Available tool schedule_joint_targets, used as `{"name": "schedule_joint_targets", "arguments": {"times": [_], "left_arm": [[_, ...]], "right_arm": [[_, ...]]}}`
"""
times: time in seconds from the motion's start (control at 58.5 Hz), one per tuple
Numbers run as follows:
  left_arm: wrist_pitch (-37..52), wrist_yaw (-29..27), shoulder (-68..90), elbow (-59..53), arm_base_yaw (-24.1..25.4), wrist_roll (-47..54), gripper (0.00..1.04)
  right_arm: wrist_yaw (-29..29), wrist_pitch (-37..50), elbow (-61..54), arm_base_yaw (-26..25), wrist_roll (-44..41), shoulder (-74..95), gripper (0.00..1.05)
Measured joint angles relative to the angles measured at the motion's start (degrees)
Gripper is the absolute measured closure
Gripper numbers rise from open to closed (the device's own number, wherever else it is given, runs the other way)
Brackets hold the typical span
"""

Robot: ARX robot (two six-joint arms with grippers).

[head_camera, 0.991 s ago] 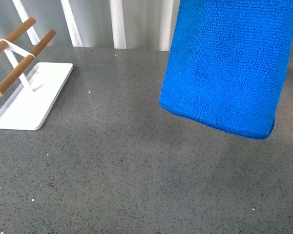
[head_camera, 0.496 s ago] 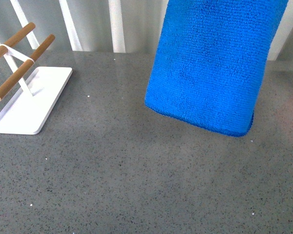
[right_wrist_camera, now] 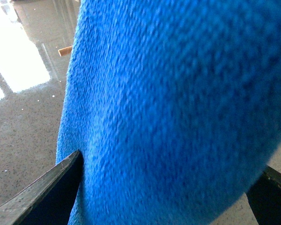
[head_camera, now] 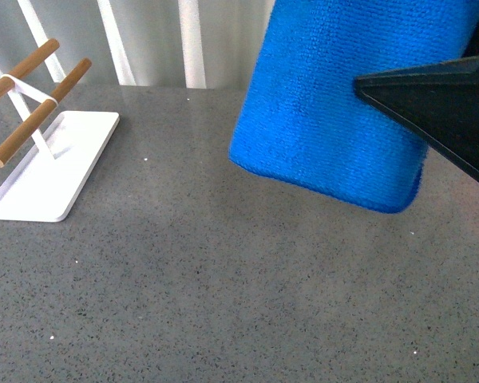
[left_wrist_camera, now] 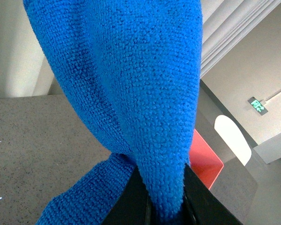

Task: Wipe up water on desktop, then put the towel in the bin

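The blue towel (head_camera: pixel 335 104) hangs in the air above the grey speckled desktop (head_camera: pixel 223 287), right of centre in the front view. My left gripper (left_wrist_camera: pixel 165 206) is shut on the towel (left_wrist_camera: pixel 131 84), pinching a fold between its black fingers. My right gripper (right_wrist_camera: pixel 168 187) is open, its two dark fingers (right_wrist_camera: pixel 42 197) spread wide on either side of the towel (right_wrist_camera: pixel 178 103), which fills that view. One black right finger (head_camera: pixel 439 96) shows in the front view, in front of the towel's right side. No water shows on the desktop.
A white tray (head_camera: pixel 56 167) with a rack of wooden rods (head_camera: pixel 36 112) stands at the far left. A red bin stands on the desktop beyond the towel in the left wrist view. White vertical slats stand behind the table.
The towel has moved left and slightly up over the last second. My right gripper's black finger has come into the front view from the right, in front of the towel.
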Motion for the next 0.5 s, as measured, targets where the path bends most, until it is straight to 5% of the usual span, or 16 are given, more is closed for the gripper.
{"name": "schedule_joint_targets", "arguments": {"times": [0.137,0.496], "left_arm": [[-0.1,-0.1,0.1,0.0,0.0,-0.2,0.99],[-0.7,-0.7,0.1,0.0,0.2,0.0,0.99]], "right_arm": [[2.5,0.0,5.6,2.5,0.2,3.3,0.08],[4.3,1.4,8.4,5.8,2.5,3.2,0.65]]}}
